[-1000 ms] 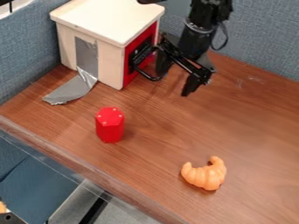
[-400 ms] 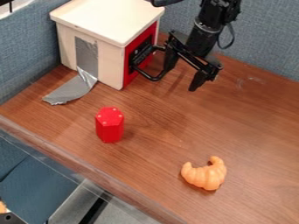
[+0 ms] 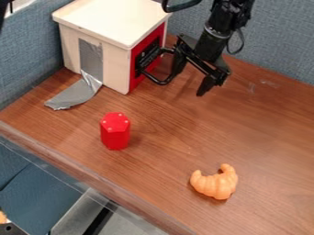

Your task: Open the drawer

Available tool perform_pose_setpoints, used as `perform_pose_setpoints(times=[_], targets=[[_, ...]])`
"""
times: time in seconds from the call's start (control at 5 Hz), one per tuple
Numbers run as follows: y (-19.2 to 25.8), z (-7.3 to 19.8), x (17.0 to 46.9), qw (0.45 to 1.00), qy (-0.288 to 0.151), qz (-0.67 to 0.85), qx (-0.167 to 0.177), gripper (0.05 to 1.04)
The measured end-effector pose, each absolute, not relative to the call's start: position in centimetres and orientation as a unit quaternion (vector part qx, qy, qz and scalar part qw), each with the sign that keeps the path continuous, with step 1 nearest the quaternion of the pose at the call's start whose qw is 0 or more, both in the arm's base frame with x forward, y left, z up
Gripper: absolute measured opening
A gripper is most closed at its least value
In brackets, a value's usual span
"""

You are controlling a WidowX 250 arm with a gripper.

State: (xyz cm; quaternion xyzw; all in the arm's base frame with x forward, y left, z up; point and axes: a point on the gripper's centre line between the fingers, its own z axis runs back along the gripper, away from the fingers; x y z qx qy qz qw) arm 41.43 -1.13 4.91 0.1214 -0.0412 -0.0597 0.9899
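a small pale wooden cabinet (image 3: pixel 114 22) stands at the upper left of a brown wood-grain tabletop (image 3: pixel 153 174), against blue-gray fabric partitions. its red front (image 3: pixel 133 82) faces right, with the black drawer (image 3: pixel 146 57) set into it and a black looped pull handle (image 3: pixel 160 83) sticking out. silver duct tape (image 3: pixel 91 57) runs down the cabinet's side onto the table.

the black robot arm (image 3: pixel 215 34) hangs in from the top edge. its gripper (image 3: pixel 188 83) is beside the handle, the two fingers spread wide: one is right at the handle's outer end, the other well out to the right over the table. whether the near finger is hooked behind the bar cannot be told.

the drawer looks closed, so the task seems to be at the hooking or lining-up step; a secure hold on the handle and the outward pull appear to be left. a red hexagonal block (image 3: pixel 115 131) stands nearer the viewer, and an orange toy croissant (image 3: pixel 215 184) lies at lower right, both well apart from the drawer.
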Motion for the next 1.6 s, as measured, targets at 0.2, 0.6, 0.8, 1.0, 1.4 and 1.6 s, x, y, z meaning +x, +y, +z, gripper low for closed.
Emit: perform_pose_setpoints(times=[0.2, 0.6, 0.8, 1.0, 1.4, 1.6], targets=[[-0.6, 4.9, 41.7, 0.990, -0.038, -0.055, 0.122, 0.999], [0.2, 5.0, 42.7, 0.991, -0.039, -0.040, 0.122, 0.999], [1.0, 4.2, 42.8, 0.991, -0.027, -0.031, 0.126, 0.999], [2.7, 3.2, 42.4, 0.991, -0.008, -0.012, 0.130, 0.942], [2.1, 1.9, 40.9, 0.993, 0.012, -0.013, 0.119, 0.356], [1.8, 2.0, 40.6, 0.994, 0.017, -0.004, 0.110, 0.179]])
